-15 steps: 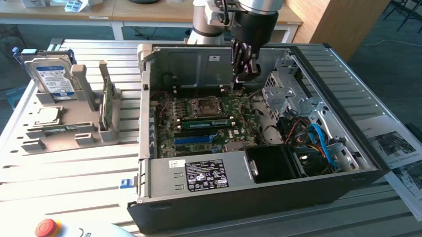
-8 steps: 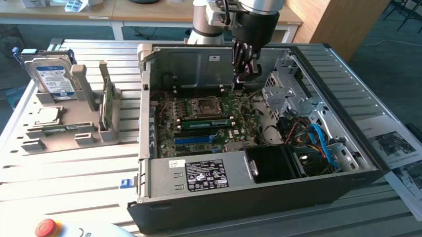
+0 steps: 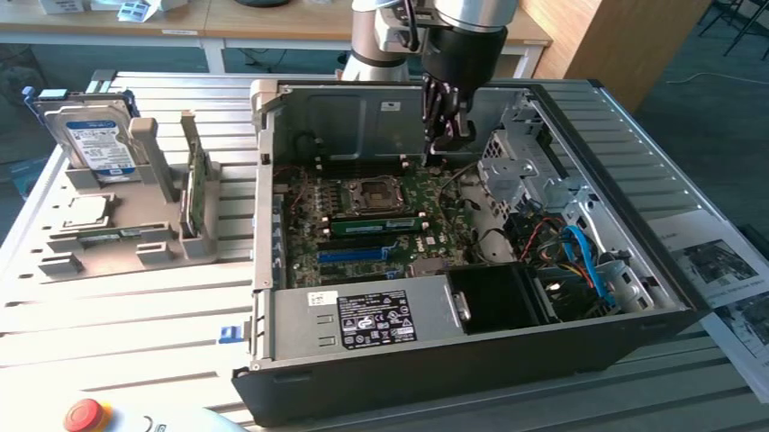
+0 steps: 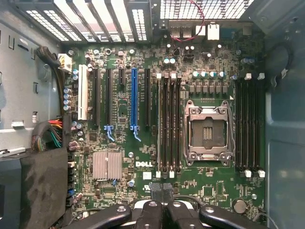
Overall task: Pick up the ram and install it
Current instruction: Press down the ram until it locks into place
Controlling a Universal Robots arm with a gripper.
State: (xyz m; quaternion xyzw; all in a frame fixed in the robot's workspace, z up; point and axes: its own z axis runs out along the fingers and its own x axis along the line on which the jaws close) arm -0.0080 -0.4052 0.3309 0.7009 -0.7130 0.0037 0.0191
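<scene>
- Red stop button [image 3: 86,414] sits at the tabletop's [image 3: 121,315] near edge, toward the corner on the exterior view's left.
- Open computer case [image 3: 481,382] lies on its side across the middle of the tabletop. Its labelled power supply [image 3: 360,317] is at the near end and the motherboard [image 3: 306,211] faces up.
- Gripper [image 3: 447,148] hangs inside the case over the far end of the motherboard, beyond the CPU socket [image 3: 370,193].
- In the wrist view the gripper [image 4: 162,188] has its two fingers [image 4: 155,198] pressed together with nothing between them. They are above the board and not touching it.
- The wrist view looks straight down on the motherboard [image 4: 214,188]: CPU socket [image 4: 208,130] with black slots on both sides, and a blue slot [image 4: 134,95] further along.
- Ram [image 3: 198,193] stands upright in a grey fixture [image 3: 132,261] near the tabletop's edge on the exterior view's left. It is outside the case and well apart from the gripper.
- Hard drive [image 3: 96,139] with a blue label stands in the same fixture, behind the ram in the exterior view.
- Printed sheets [image 3: 721,270] lie near the tabletop's edge on the exterior view's right.
</scene>
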